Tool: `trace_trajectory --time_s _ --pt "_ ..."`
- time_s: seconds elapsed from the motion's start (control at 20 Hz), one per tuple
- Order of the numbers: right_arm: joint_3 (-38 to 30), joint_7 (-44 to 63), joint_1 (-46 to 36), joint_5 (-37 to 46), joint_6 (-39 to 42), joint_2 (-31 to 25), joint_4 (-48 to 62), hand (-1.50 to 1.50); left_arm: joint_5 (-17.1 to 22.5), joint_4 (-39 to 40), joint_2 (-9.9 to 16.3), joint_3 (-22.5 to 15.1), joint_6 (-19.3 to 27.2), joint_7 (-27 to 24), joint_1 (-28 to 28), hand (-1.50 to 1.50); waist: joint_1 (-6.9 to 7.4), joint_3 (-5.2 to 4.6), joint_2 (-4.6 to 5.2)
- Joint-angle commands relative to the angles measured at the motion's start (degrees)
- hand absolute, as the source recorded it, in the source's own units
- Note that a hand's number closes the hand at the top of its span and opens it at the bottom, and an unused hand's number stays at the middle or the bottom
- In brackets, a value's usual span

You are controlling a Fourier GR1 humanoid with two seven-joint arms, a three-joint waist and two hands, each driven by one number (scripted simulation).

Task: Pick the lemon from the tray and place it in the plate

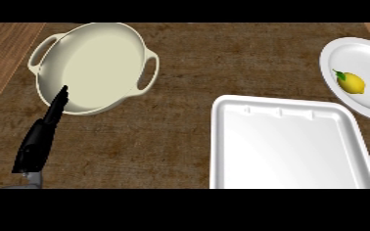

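Counter point(180, 127) of dark, grainy wood is seen from steeply above. Nearest, at the lower left, the left hand point(39, 139) is shown coming in from the lower edge; its black fingers are held straight and together, pointing up and slightly right, with nothing gripped. Their tips are seen over the near rim of the pan point(94, 66); whether they touch it cannot be told. The right hand is not shown.

At the lower right the white tray point(285, 144) is set, rectangular with rounded corners and a raised rim, and nothing is seen in it.

Farther back, at the right edge, the white plate point(339, 63) is placed just beyond the tray's far right corner and is cut off by the view's edge. The lemon point(352, 83) is found lying on the plate, near its left side. The lemon is bright yellow and oval, with a small dark green tip at its upper left end. Its long axis is laid diagonally, from upper left to lower right, the green end pointed away toward the upper left.

Farthest at the left, the cream, round pan with two loop handles is seen.
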Motion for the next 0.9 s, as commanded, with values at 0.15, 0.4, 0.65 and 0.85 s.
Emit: trace_trajectory --time_s 0.15,0.4,0.65,0.85 --pt "-5.4 -1.9 3.2 -5.5 9.2 -4.3 0.7 -1.5 0.2 -0.8 -0.6 -0.3 -0.1 -0.1 1.0 0.0 -0.14 0.4 0.36" --pt "-6.2 -2.5 4.7 -6.4 9.9 -5.6 -1.8 -1.5 0.0 -0.7 -0.5 0.1 0.4 -0.4 0.6 0.0 -0.03 0.61 0.74" --pt "-6.2 -1.9 6.9 -6.5 10.8 -7.0 -3.4 -1.5 0.6 -0.8 0.3 1.0 -0.1 -0.8 0.9 0.0 0.14 0.71 0.87" --pt "-7.3 -1.5 7.9 -7.7 10.4 -6.7 -4.0 -1.5 1.0 -1.3 0.3 1.1 -0.4 0.0 0.0 0.0 0.0 0.86 0.89"
